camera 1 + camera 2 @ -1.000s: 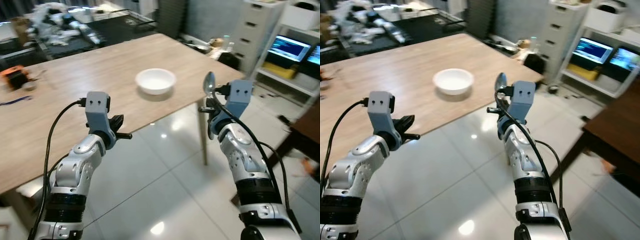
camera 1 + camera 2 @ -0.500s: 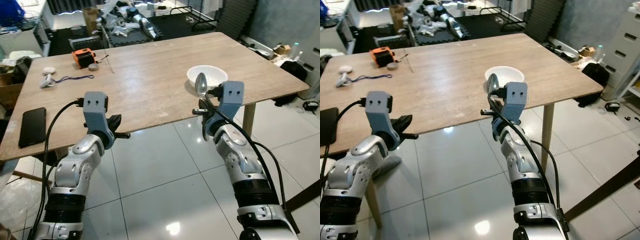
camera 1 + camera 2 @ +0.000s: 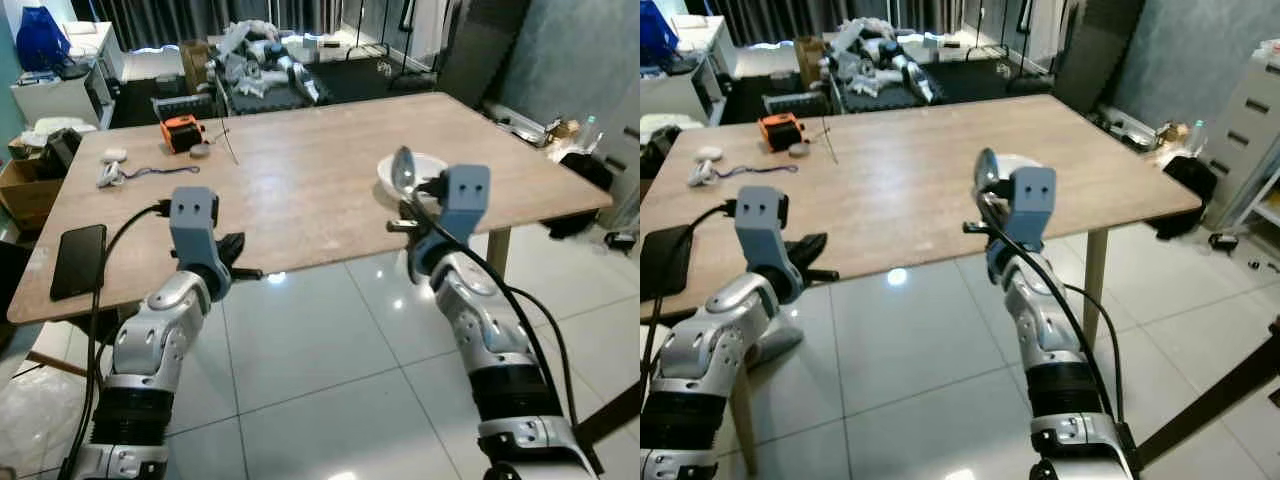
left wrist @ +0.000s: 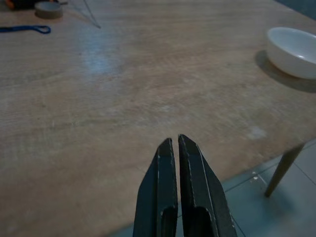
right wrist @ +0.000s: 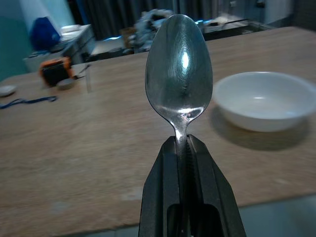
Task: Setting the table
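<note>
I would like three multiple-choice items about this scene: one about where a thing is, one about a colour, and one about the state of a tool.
1. Where does the phone lie?
A. On the table's near corner, on the robot's left
B. Inside the bowl
C. On the floor

2. What colour is the bowl?
A. Orange
B. White
C. Black

3. What is the state of the right tool?
A. Open and empty
B. Shut on the spoon
C. Shut on the bowl

Answers:
1. A, the dark phone rests on the table by its near left edge.
2. B, the bowl is plain white against the wood.
3. B, the right wrist view shows its black fingers closed on the handle of the spoon, which stands upright with its scoop on top.
</note>
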Tool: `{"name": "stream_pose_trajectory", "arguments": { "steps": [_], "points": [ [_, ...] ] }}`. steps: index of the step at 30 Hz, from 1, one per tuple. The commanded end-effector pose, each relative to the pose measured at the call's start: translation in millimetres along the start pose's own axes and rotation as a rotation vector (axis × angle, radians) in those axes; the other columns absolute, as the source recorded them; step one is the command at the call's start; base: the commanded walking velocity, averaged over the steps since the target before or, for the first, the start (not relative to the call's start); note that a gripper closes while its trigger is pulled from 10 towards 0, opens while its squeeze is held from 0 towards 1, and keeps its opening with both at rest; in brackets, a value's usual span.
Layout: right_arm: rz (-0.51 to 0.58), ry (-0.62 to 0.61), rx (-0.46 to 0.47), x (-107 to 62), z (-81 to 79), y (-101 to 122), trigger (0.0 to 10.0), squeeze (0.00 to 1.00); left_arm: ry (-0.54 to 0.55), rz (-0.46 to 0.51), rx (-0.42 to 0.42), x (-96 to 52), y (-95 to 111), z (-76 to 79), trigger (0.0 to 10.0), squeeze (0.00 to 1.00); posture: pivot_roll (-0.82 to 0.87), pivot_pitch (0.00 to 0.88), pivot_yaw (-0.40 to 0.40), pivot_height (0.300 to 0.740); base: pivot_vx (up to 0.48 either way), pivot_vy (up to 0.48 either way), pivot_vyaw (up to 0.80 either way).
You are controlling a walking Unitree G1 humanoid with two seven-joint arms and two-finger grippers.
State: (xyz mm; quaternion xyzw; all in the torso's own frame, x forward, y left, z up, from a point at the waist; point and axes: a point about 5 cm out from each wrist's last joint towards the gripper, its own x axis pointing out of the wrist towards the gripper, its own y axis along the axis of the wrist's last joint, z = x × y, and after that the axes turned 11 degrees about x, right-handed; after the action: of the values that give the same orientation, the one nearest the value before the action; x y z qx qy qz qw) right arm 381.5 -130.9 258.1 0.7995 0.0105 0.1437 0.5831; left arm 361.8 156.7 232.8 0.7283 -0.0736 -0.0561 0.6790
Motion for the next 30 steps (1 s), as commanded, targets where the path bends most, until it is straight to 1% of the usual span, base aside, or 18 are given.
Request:
{"name": "stream_pose_trajectory", "arguments": {
  "steps": [1,14,22,24,30],
  "points": [
    [0.001,-0.003,-0.002,-1.2,1.9,-0.3,10.0,0.0,0.001,-0.018,0.005,0.8,-4.6,1.1,10.0,0.0,-0.04,0.149,0.079,0.74,0.45,0.0,0.0],
    [0.006,0.0,0.0,-2.1,1.2,-0.6,10.0,0.0,0.004,-0.017,0.012,1.2,-4.9,0.6,10.0,0.0,-0.04,0.146,0.08,0.74,0.447,0.0,0.0],
    [0.009,0.002,0.006,-1.8,1.1,0.2,10.0,0.0,-0.001,-0.015,0.025,1.5,-4.9,2.2,10.0,0.0,-0.04,0.152,0.078,0.74,0.375,0.0,0.0],
    [0.009,0.004,0.006,-1.5,1.1,0.9,10.0,0.0,-0.016,-0.001,0.043,0.8,-2.9,4.6,10.0,0.0,-0.04,0.154,0.078,0.74,0.129,0.0,0.0],
    [0.009,0.015,0.007,-1.0,0.0,1.6,10.0,0.0,-0.028,0.008,0.028,-1.3,-2.3,6.9,10.0,0.0,-0.04,0.158,0.076,0.74,0.0,0.0,0.0]
  ]
}}
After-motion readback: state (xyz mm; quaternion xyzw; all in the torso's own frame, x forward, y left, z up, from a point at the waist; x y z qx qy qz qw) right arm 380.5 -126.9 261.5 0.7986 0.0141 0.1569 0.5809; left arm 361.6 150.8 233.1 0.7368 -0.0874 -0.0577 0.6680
